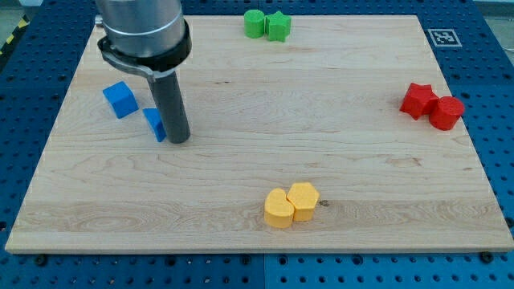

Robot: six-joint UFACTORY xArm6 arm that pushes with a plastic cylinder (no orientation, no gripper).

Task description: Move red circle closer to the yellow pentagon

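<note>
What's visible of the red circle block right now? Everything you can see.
The red circle is a short, solid-looking cylinder, glossy red all over, standing flat on the wooden board near the view's right edge. Its left side touches or nearly touches the red star, which sits slightly toward the view's top. Nothing else is near it. The yellow pentagon lies far off toward the view's bottom centre, and my tip is far across the board beside a blue block.

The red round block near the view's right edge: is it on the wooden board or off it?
On the board. The red round block sits just inside the wooden board's right edge, touching the red star-like block; wood shows beyond it.
</note>
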